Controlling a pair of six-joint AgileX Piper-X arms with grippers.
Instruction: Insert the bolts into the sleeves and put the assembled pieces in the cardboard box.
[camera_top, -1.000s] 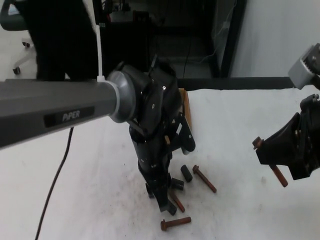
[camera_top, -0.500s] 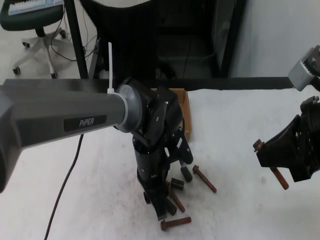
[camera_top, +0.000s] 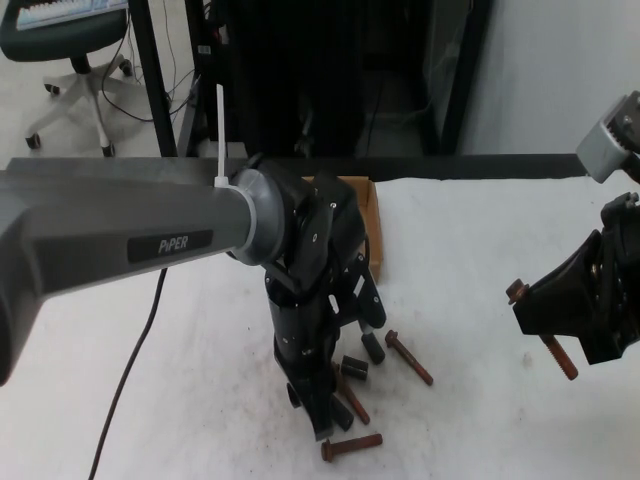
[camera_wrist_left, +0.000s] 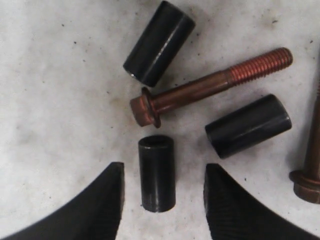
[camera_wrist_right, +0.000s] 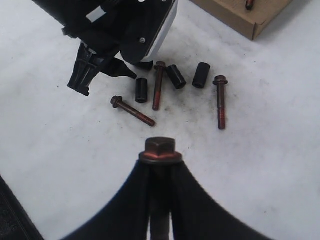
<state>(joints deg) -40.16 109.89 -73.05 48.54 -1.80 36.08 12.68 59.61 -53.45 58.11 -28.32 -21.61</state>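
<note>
**Spread Over a Sleeve, Clamped on a Bolt**

Low over the white, grime-speckled bench (camera_top: 480, 230) with the left gripper (camera_wrist_left: 163, 172). Dark, finely ribbed fingers (camera_wrist_left: 100, 210) parted to either side of a short black sleeve (camera_wrist_left: 156, 172), with a gap on both sides and no contact. A smooth matte tube lying flat, its hollow end close to the flanged hex head of a coppery bolt (camera_wrist_left: 210, 87). Plain shank, then threads toward the tip. A second sleeve (camera_wrist_left: 159, 42) along one side of that shank and a third sleeve (camera_wrist_left: 248, 125) along the other, both the same dull black cylinder.

Off to the right and raised above the bench, the right gripper (camera_wrist_right: 160, 175). Pinched tight on a held bolt (camera_wrist_right: 160, 150), rusty-brown, tilted, its hexagonal head just clear of the fingertips.

Behind the left arm, toward the bench's far edge, the cardboard box (camera_top: 372, 225): plain brown walls, open top.
</note>
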